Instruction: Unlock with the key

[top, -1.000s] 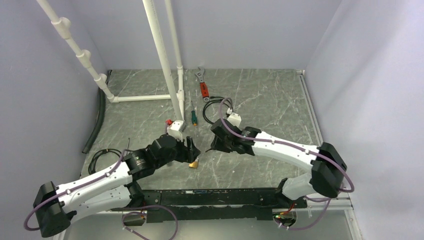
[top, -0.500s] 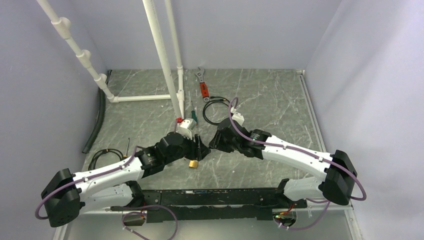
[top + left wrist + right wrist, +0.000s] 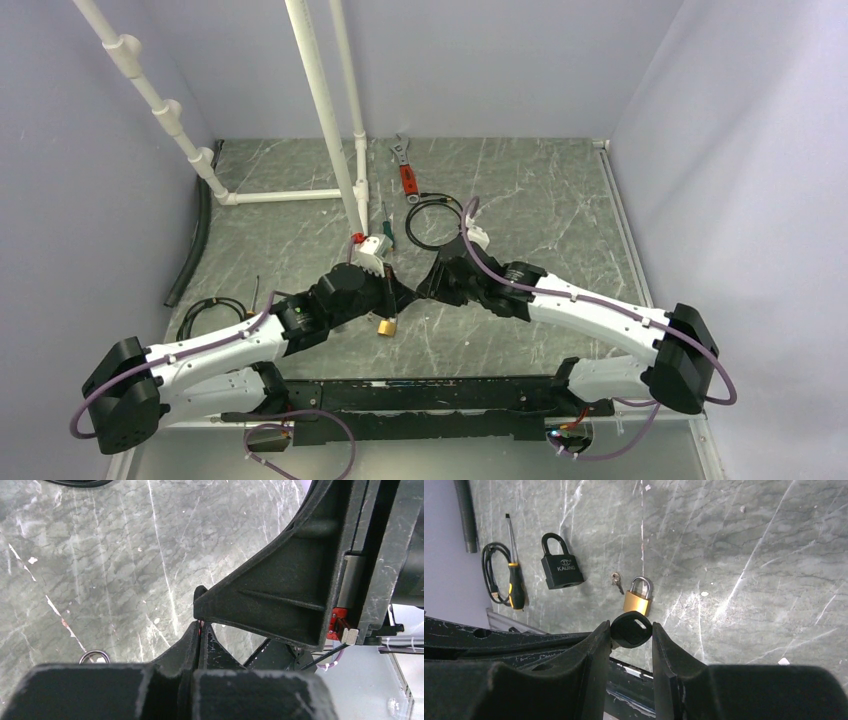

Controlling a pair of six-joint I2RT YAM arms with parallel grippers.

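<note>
White pipes (image 3: 323, 110) — red-handled wrench (image 3: 407, 178) near.

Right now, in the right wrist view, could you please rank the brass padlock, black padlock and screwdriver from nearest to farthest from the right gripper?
1. brass padlock, just ahead of the right gripper.
2. black padlock, farther off to the left.
3. screwdriver, farthest left.

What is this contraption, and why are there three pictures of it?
It is two robot arms bolted to a table. One picture looks down from above; the other two come from a camera on each wrist. The right hand pinches a black-headed key. The left hand, closed, sits right beside it. On the table lie a brass padlock, a black padlock, a tiny metal key, a screwdriver and a coiled cable.
</note>
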